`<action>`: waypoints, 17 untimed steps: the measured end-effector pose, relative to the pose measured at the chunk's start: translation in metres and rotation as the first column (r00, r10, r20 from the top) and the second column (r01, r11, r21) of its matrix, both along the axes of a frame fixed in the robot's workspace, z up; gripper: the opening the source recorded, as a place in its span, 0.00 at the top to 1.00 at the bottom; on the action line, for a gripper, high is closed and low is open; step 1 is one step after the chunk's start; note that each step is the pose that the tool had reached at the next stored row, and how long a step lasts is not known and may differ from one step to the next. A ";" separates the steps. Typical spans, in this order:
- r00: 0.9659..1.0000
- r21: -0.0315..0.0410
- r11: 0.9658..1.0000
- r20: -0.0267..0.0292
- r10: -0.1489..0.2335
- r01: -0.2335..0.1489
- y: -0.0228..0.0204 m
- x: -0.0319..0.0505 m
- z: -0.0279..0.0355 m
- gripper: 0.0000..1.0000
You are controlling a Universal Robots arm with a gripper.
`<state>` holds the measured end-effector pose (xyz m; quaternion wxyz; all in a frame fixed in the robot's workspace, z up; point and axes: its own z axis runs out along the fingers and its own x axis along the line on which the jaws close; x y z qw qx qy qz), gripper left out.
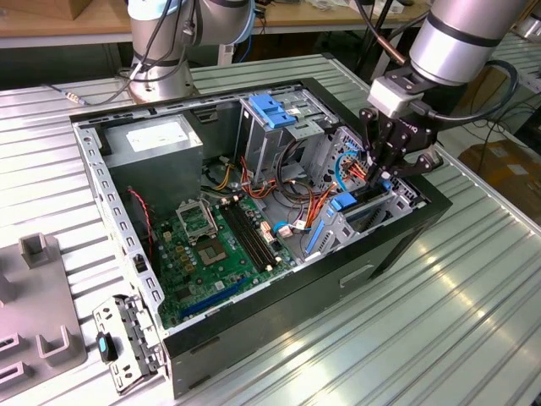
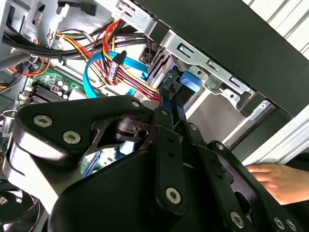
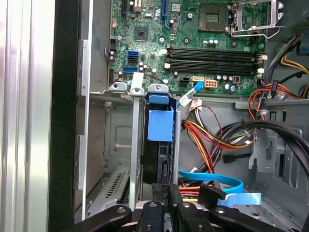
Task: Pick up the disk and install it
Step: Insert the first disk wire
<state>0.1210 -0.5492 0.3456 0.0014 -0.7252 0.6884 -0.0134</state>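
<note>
Clearly the hand point(image 1: 385, 173) is closed on the disk point(image 3: 159, 126), its black fingers point(image 2: 170, 121) pinching the upper edge of the blue-framed drive, which stands on edge inside the metal drive bay point(image 1: 372, 211) at the computer case's point(image 1: 279, 279) corner on the exterior view's right. The arm point(image 1: 461, 38) reaches down from above, the hand pointing steeply into the case. From the exterior view's left: a grey box with a white sticker point(image 1: 156, 139) sits in the far corner, the green motherboard point(image 1: 215, 245) lies on the case floor, a silver cage with a blue handle point(image 1: 270, 114) stands behind it, and red, orange and blue cables point(image 2: 116, 72) crowd just beside the bay. A person's hand point(image 2: 280, 181) rests on the ribbed surface point(image 1: 439, 321) outside the case.
</note>
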 end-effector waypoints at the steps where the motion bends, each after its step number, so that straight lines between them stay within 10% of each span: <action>1: 1.000 0.000 1.000 0.000 0.000 0.000 0.0000 0.0000 -0.0002 0.83; 17: 1.000 0.014 1.000 0.000 -0.003 0.003 -0.0004 0.0000 0.0017 0.83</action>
